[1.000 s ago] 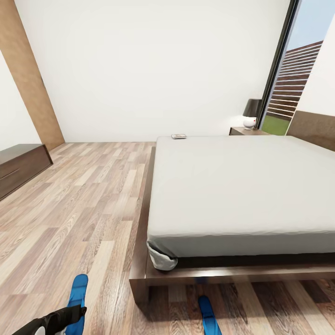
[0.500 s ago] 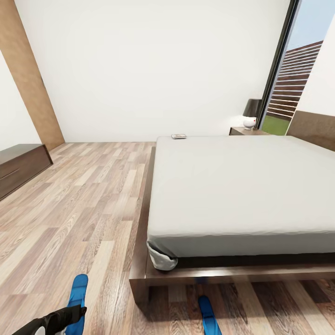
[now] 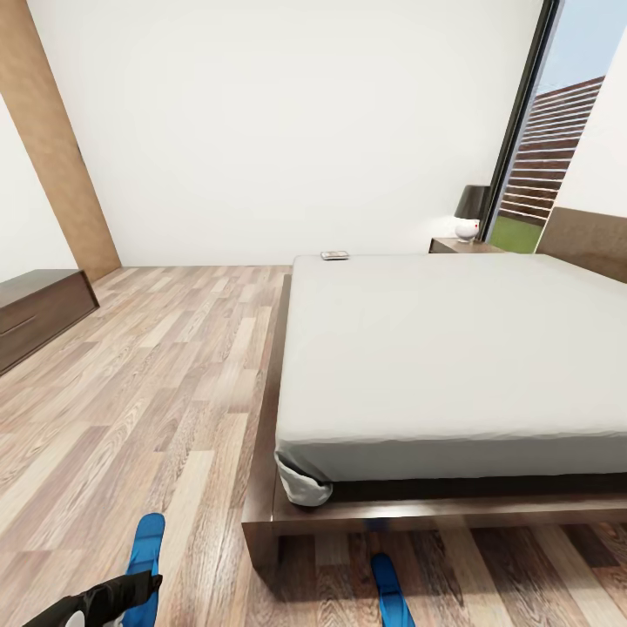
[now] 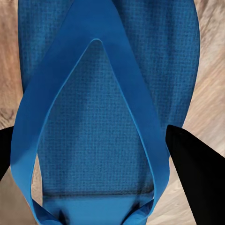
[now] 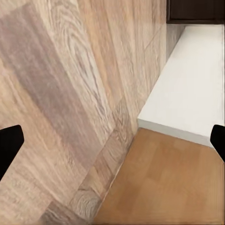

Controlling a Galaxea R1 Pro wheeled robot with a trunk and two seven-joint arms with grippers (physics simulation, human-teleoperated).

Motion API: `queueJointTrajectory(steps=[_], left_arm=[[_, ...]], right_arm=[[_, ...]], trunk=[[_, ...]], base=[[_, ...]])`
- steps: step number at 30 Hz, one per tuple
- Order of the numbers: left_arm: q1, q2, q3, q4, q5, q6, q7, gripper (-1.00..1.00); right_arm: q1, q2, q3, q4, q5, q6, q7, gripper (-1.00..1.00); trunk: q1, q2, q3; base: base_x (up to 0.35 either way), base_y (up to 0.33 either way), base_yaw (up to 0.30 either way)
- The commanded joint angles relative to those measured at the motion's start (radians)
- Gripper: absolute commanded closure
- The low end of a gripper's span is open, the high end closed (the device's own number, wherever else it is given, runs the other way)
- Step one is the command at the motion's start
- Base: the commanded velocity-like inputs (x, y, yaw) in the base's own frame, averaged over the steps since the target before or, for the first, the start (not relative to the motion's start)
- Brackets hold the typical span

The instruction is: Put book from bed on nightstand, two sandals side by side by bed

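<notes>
From my head camera, the bed (image 3: 453,348) fills the right half of the bedroom, its grey mattress on a dark wooden frame. The book (image 3: 334,255) lies flat at the mattress's far corner, too small for me to read any lettering. Beyond it, one nightstand (image 3: 461,246) carries a lamp (image 3: 471,212) beside the tall window (image 3: 557,139). I count two sandals on the plank floor (image 3: 148,383): one blue sandal (image 3: 144,550) at lower left, the other sandal (image 3: 388,590) near the bed's foot, well apart. A low dresser (image 3: 39,313) stands against the left wall. My left wrist camera adds the first sandal's strap close up, with my left gripper (image 4: 101,154) closed on it, a finger at either side. My right gripper (image 5: 115,143) hangs open above floorboards and a white panel.
</notes>
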Motion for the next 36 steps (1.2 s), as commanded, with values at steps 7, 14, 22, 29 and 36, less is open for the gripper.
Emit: queueJointTrajectory(steps=[7, 14, 22, 29, 36], left_arm=[[0.0, 0.001, -0.002, -0.003, -0.005, -0.006, -0.004, 1.0], [0.0, 0.001, -0.002, -0.003, -0.005, -0.006, -0.004, 1.0], [0.0, 0.001, -0.002, -0.003, -0.005, -0.006, -0.004, 1.0], [0.0, 0.001, -0.002, -0.003, -0.005, -0.006, -0.004, 1.0], [0.0, 0.001, -0.004, -0.003, -0.005, -0.006, -0.005, 1.0]], right_arm=[[-0.001, -0.009, -0.059, 0.005, -0.004, 0.004, -0.082, -1.0], [-0.001, -0.01, -0.083, 0.003, -0.004, 0.002, -0.206, -1.0], [-0.001, -0.014, -0.091, 0.002, -0.004, 0.002, -0.29, -1.0], [0.0, -0.016, -0.092, 0.003, -0.004, 0.002, -0.347, -1.0], [0.002, -0.022, -0.093, 0.004, -0.004, 0.001, -0.375, -1.0]], trunk=[[0.0, 0.0, -0.001], [0.0, 0.0, -0.001], [0.0, 0.0, -0.001], [0.0, 0.0, -0.001], [0.0, 0.0, -0.001]], base=[[0.0, 0.0, 0.0], [0.0, 0.0, 0.0], [0.0, 0.0, 0.0], [0.0, 0.0, 0.0], [0.0, 0.0, 0.0]])
